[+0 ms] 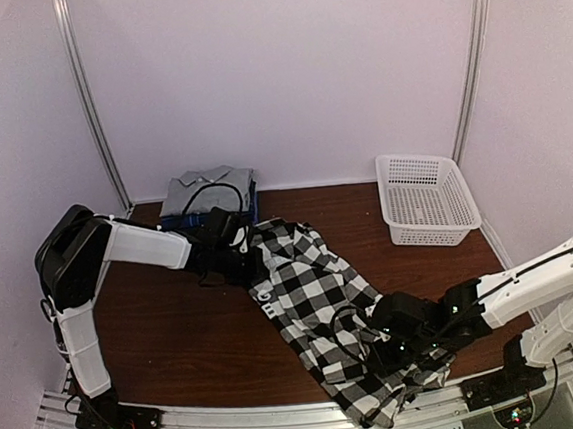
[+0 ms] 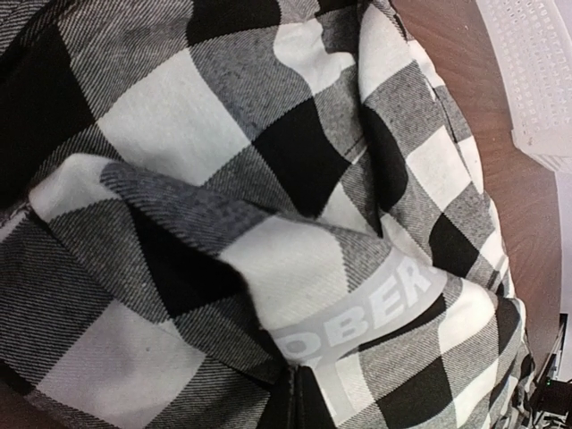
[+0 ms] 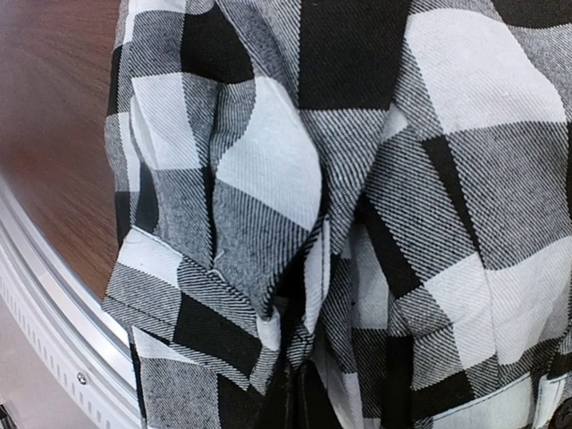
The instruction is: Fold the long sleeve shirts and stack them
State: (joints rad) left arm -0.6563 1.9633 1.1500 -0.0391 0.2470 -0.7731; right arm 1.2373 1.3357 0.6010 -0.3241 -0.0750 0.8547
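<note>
The black-and-white checked shirt (image 1: 315,312) lies on the brown table (image 1: 166,325), and it is long and slanted. One end is far back and to the left, close to the middle of the table. The other end is at the near edge on the right, where a bit of cloth hangs over the metal rail (image 1: 234,418). The shirt is rumpled, not flat. The left gripper (image 1: 242,254) is at the far-left end of the shirt, with its fingers pressed together on a pinch of the checked cloth. In the left wrist view the cloth bunches up into folds right at the fingers, and a grey band (image 2: 375,313) with the letters "OBER" shows on the cloth just beside them. The right gripper (image 1: 394,351) is at the near-right end, low over the shirt, and its fingers are squeezed shut on the cloth too. In the right wrist view the folds run down into the fingers, with the table and the rail off to the left. At the back of the table, just behind the left gripper, a folded grey shirt (image 1: 209,189) sits on top of a folded blue shirt (image 1: 182,222). A white basket (image 1: 426,197) stands at the back right, well apart from the checked shirt
</note>
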